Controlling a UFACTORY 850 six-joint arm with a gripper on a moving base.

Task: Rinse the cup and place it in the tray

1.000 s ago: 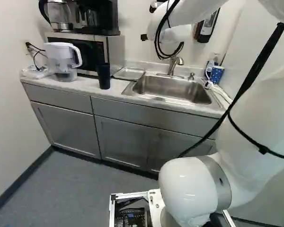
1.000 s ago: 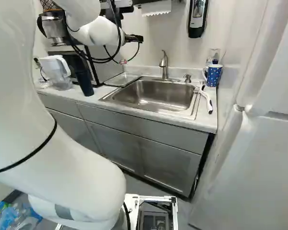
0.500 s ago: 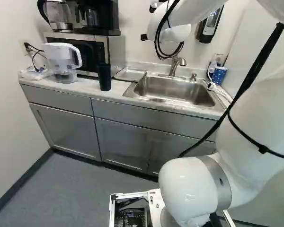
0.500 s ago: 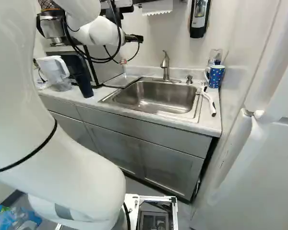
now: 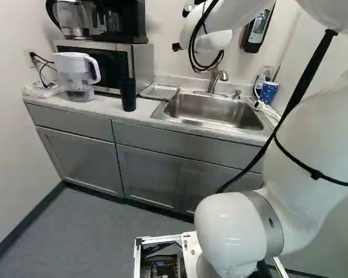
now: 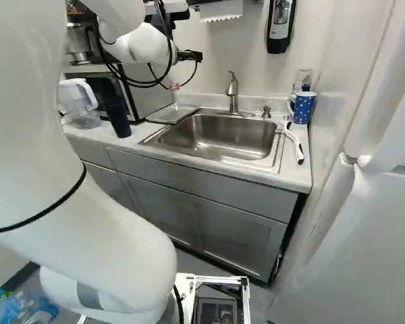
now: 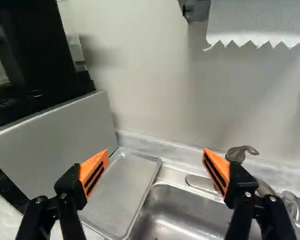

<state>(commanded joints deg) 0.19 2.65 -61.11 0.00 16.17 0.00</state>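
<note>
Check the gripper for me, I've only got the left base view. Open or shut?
Observer: Open. The wrist view shows the gripper with its two fingers well apart and nothing held between them.
Operator: OK. Anything hanging above the sink that my view misses?
Observer: Yes, paper towel with a jagged lower edge, at the top of the right base view.
</note>
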